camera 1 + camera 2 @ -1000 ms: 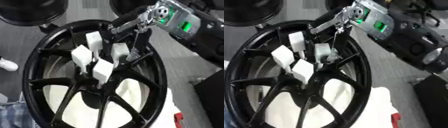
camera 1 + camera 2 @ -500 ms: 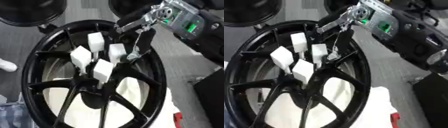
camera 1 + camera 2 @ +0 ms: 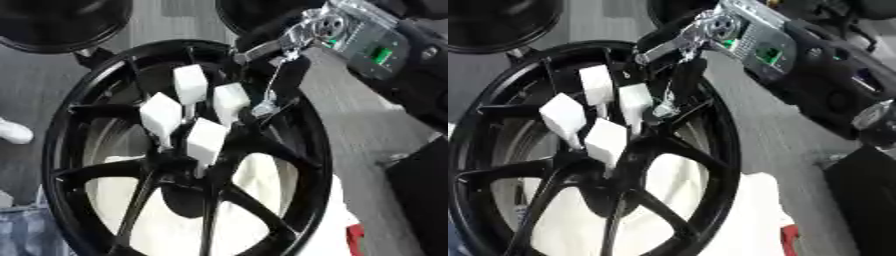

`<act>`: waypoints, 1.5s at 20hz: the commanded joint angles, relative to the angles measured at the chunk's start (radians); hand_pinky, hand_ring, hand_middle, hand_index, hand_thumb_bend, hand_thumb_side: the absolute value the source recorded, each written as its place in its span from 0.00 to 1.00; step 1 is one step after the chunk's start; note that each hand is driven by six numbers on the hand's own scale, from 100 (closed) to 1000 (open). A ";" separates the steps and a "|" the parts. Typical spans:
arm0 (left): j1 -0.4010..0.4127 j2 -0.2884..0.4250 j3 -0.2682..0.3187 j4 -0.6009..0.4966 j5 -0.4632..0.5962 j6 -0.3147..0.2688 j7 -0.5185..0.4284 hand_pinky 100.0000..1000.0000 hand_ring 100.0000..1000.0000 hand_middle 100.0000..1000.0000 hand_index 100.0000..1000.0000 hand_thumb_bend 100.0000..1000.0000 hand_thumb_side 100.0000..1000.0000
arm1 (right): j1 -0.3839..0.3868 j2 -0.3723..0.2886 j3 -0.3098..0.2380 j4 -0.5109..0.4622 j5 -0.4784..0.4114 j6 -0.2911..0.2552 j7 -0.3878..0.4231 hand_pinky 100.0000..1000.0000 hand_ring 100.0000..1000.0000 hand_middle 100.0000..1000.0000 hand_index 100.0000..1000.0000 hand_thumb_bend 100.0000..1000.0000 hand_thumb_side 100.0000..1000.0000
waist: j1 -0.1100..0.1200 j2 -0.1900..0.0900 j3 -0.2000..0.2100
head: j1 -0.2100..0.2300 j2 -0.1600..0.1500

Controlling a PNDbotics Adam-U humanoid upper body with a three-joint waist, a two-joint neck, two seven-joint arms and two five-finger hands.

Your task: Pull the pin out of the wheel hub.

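You are working the reach-in step: your right hand (image 3: 280,75) is coming in from the upper right, over the rim of the black wheel hub (image 3: 188,150), and its fingers (image 3: 680,82) are pointing down toward the centre of the wheel. Four white pins (image 3: 197,115) are standing in a cluster around the middle of the hub, each with a blocky white head on a thin stem. Your fingertips are sitting just beside the right-hand pin (image 3: 229,102), on its right side, near the spoke. The fingers are not closed on that pin, only hanging next to it; they are looking fairly straight and spread apart, not curled round the white head. No pin appears to be lifted out yet, so I judge the pull as not begun.

The next move probably calls for you to shift the fingers leftward onto the nearest white head, pinch it between thumb and fingers, and draw it along its stem, clear of the spokes.

Your forearm is angling steeply down, wrist above the rim. Your left hand is not showing.
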 commanded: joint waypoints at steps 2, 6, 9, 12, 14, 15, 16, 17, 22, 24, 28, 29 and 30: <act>-0.013 0.030 0.012 -0.014 -0.004 0.001 0.000 0.77 0.77 0.67 0.82 0.00 0.84 | -0.015 -0.021 -0.019 -0.002 0.009 0.010 -0.018 0.71 0.66 0.54 0.77 0.07 0.48 | 0.006 -0.021 0.000 | -0.003 0.005; -0.013 0.030 0.012 -0.014 -0.005 0.001 -0.001 0.77 0.77 0.67 0.82 0.00 0.84 | -0.014 -0.020 -0.018 -0.001 0.019 0.015 -0.037 0.70 0.62 0.43 0.68 0.06 0.48 | 0.006 -0.020 0.001 | -0.005 0.005; -0.012 0.030 0.012 -0.014 -0.005 0.001 -0.001 0.77 0.77 0.67 0.82 0.00 0.84 | -0.013 -0.018 -0.020 0.001 0.016 0.022 -0.059 0.69 0.60 0.38 0.63 0.05 0.47 | 0.006 -0.020 0.002 | -0.005 0.005; -0.012 0.030 0.013 -0.013 -0.005 0.002 0.000 0.77 0.77 0.67 0.82 0.00 0.84 | -0.013 -0.017 -0.020 0.002 0.010 0.030 -0.083 0.68 0.58 0.33 0.58 0.05 0.44 | 0.005 -0.019 0.003 | -0.005 0.005; -0.012 0.031 0.013 -0.013 -0.005 0.002 0.001 0.77 0.77 0.67 0.82 0.00 0.84 | -0.013 -0.018 -0.019 0.001 0.009 0.033 -0.095 0.67 0.57 0.31 0.56 0.07 0.42 | 0.005 -0.019 0.003 | -0.005 0.005; -0.012 0.031 0.014 -0.012 -0.005 0.002 0.001 0.77 0.77 0.67 0.82 0.00 0.84 | -0.013 -0.018 -0.019 0.000 0.009 0.034 -0.099 0.67 0.57 0.31 0.55 0.08 0.40 | 0.005 -0.019 0.004 | -0.005 0.005; -0.012 0.031 0.014 -0.012 -0.004 0.002 0.001 0.77 0.77 0.67 0.82 0.00 0.84 | -0.013 -0.019 -0.019 -0.001 0.010 0.035 -0.103 0.67 0.56 0.30 0.54 0.09 0.38 | 0.005 -0.019 0.004 | -0.005 0.005; -0.012 0.031 0.014 -0.012 -0.004 0.002 0.002 0.77 0.77 0.67 0.82 0.00 0.84 | -0.012 -0.019 -0.019 0.000 0.010 0.036 -0.108 0.66 0.55 0.29 0.53 0.09 0.37 | 0.005 -0.020 0.004 | -0.005 0.005; -0.011 0.032 0.014 -0.012 -0.003 0.002 0.002 0.77 0.77 0.67 0.82 0.00 0.84 | -0.015 -0.018 -0.027 0.000 -0.006 0.053 -0.147 0.64 0.50 0.23 0.43 0.02 0.32 | 0.005 -0.021 0.004 | -0.006 0.005; -0.010 0.034 0.015 -0.012 -0.004 0.002 0.002 0.77 0.77 0.67 0.82 0.00 0.84 | -0.020 -0.020 -0.033 -0.007 -0.024 0.063 -0.157 0.63 0.49 0.22 0.42 0.00 0.31 | 0.005 -0.022 0.004 | -0.005 0.005; -0.010 0.035 0.016 -0.010 -0.005 0.002 0.002 0.77 0.77 0.67 0.82 0.00 0.84 | -0.032 -0.025 -0.049 -0.022 -0.054 0.086 -0.161 0.63 0.48 0.22 0.42 0.00 0.31 | 0.004 -0.023 0.002 | -0.005 0.005; -0.009 0.036 0.017 -0.010 -0.005 0.003 0.003 0.77 0.77 0.67 0.82 0.00 0.84 | -0.036 -0.027 -0.054 -0.027 -0.060 0.090 -0.160 0.62 0.48 0.22 0.42 0.00 0.30 | 0.004 -0.023 0.001 | -0.005 0.005; -0.009 0.038 0.018 -0.009 -0.005 0.003 0.004 0.77 0.77 0.67 0.82 0.00 0.84 | -0.042 -0.033 -0.064 -0.033 -0.070 0.095 -0.160 0.62 0.48 0.22 0.42 0.00 0.30 | 0.004 -0.024 0.000 | -0.003 0.005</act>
